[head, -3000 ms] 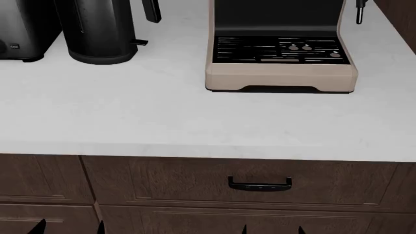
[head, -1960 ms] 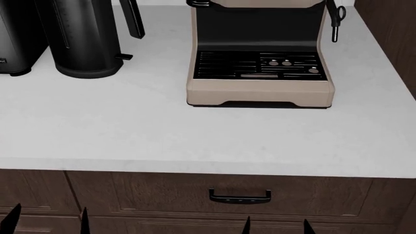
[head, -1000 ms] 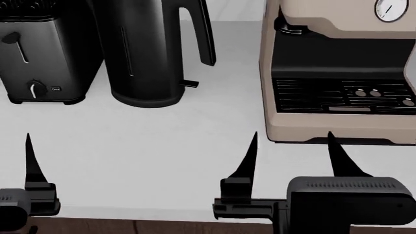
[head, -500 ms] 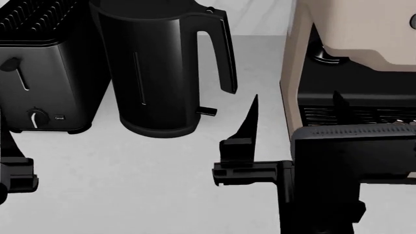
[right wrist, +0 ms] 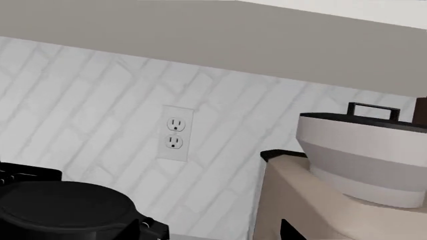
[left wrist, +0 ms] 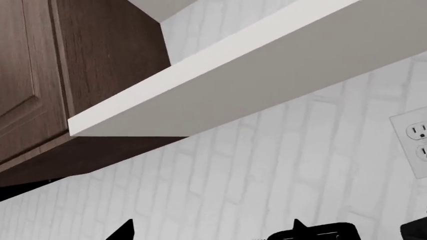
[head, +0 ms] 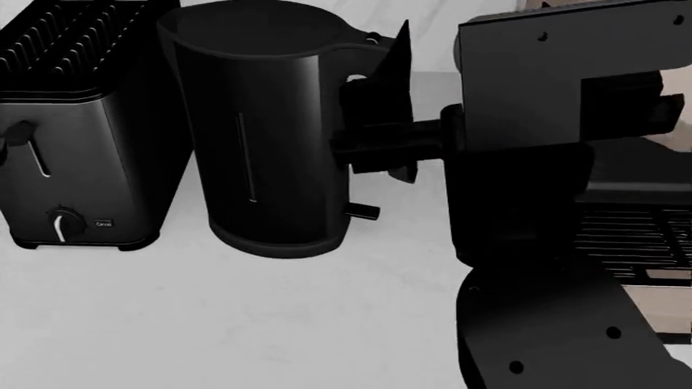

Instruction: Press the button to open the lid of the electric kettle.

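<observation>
The electric kettle (head: 265,138) stands tall and matte black on the counter, to the right of the toaster. Its lid (head: 254,20) lies flat on the top rim and also shows in the right wrist view (right wrist: 63,205). My right gripper (right wrist: 210,230) is open and empty, level with the kettle's top. One of its fingers (head: 398,65) stands in front of the kettle's handle (head: 362,44); the other is hidden behind the wrist. My left gripper (left wrist: 212,231) is open and empty, faces the tiled wall, and does not show in the head view. I cannot make out the button.
A black slotted toaster (head: 76,130) stands left of the kettle. A beige coffee machine (right wrist: 320,200) with a grey bowl (right wrist: 363,160) on top stands to the right, its drip tray (head: 638,235) behind my right arm. Above are a wall outlet (right wrist: 175,134), a white shelf (left wrist: 267,65) and a brown cabinet (left wrist: 40,75).
The head view has moved closer and higher. My right gripper has risen from counter height to beside the kettle's handle top. My left gripper has left the head view.
</observation>
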Motion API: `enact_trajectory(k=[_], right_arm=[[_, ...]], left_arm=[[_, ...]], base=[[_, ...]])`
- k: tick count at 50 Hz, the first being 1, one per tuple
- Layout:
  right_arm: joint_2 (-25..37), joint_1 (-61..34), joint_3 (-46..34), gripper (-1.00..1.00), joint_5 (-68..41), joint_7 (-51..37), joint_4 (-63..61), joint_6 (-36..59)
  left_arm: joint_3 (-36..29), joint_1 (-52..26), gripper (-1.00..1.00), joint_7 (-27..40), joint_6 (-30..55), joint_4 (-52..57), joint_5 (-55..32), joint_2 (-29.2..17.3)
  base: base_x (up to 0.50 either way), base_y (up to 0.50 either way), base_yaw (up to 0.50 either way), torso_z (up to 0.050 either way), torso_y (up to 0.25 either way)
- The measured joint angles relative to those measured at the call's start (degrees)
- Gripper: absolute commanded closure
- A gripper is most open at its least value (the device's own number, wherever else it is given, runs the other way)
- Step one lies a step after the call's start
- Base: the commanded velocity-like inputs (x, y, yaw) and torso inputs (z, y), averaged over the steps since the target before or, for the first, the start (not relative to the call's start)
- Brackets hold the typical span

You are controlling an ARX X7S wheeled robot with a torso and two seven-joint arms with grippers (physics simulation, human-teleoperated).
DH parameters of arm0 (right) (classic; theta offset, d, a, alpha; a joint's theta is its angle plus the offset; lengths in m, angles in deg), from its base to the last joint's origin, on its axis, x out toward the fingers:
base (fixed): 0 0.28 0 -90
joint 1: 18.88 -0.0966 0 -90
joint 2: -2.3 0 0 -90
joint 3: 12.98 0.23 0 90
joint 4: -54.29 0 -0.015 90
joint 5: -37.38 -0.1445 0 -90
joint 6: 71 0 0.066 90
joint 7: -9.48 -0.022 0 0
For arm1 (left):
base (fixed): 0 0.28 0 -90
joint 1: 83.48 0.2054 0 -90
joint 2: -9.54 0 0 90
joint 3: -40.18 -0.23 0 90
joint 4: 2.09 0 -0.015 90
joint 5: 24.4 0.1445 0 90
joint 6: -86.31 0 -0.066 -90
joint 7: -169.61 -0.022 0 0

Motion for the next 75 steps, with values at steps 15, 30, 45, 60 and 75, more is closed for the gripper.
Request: enact_trajectory(k=[15,30,45,60,75], right_arm=[[-0.3,-1.2,-0.4,-1.00,-1.2,-0.1,0.3,0.3],[-0.8,-3.1,-0.3,-1.00,-2.4,-0.4,0.2,2.0],[-0.3,-14.8,-5.0,-1.00,-1.9,-1.0,9.9,8.0],[1.2,-29.5,-16.2,-1.00,-2.6,3.1,27.4,12.4],[2.2,-36.6,-24.3,-1.00,-4.3,6.9,37.9,14.0]], left_arm=[[-0.2,-2.5,-1.00,0.2,1.2,-0.3,0.3,-0.1],[-0.4,-3.3,-1.00,0.4,2.1,0.6,0.4,-0.2],[-0.2,-4.0,-1.00,0.2,3.5,1.9,0.4,-0.6],[-0.1,-5.4,-1.00,-0.2,5.6,3.5,0.7,-1.3],[-0.4,-6.1,-1.00,-0.1,6.5,4.2,1.0,-1.6]], base=[[0.12,0.00,0.00,0.000,0.001],[0.16,0.00,0.00,0.000,0.000],[0.00,0.00,0.00,0.000,0.000],[0.00,0.00,0.00,0.000,0.000],[0.00,0.00,0.00,0.000,0.000]])
